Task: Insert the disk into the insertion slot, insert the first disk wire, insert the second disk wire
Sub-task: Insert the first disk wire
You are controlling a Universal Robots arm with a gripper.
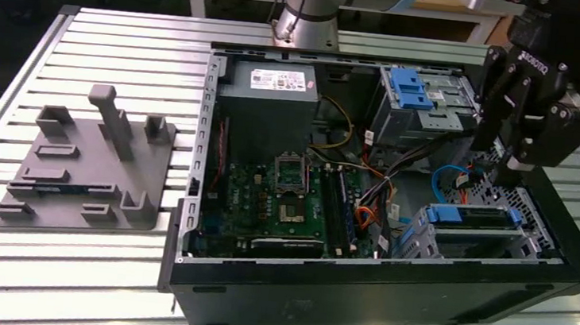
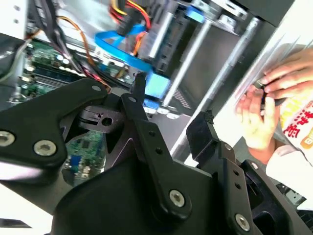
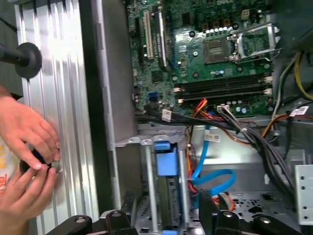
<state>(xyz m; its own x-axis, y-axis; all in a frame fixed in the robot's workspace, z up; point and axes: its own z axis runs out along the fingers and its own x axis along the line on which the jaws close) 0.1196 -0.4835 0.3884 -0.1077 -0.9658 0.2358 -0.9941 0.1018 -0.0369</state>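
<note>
The disk (image 1: 473, 217), silver with a bright blue carrier, lies inside the insertion slot (image 1: 434, 239), a silver metal cage at the near corner of the open computer case on the exterior view's right. In the first wrist view the disk's blue carrier (image 3: 166, 162) sits between the cage rails (image 3: 148, 181). My black gripper (image 1: 503, 169) hangs open just above the disk, and nothing is between its fingers (image 3: 208, 208) in both wrist views (image 2: 139, 90). A light blue flat cable (image 3: 211, 179) curls loose beside the cage, also seen in the second wrist view (image 2: 120, 49). Red and orange wires (image 3: 200, 105) lie near it.
A second grey bay with a blue latch (image 1: 410, 89) sits at the case's far side. The motherboard (image 1: 276, 201) fills the case's middle. A grey fixture (image 1: 87, 167) stands on the slatted table at the exterior view's left. A person's hands (image 3: 29, 147) hold a small dark object beside the case wall.
</note>
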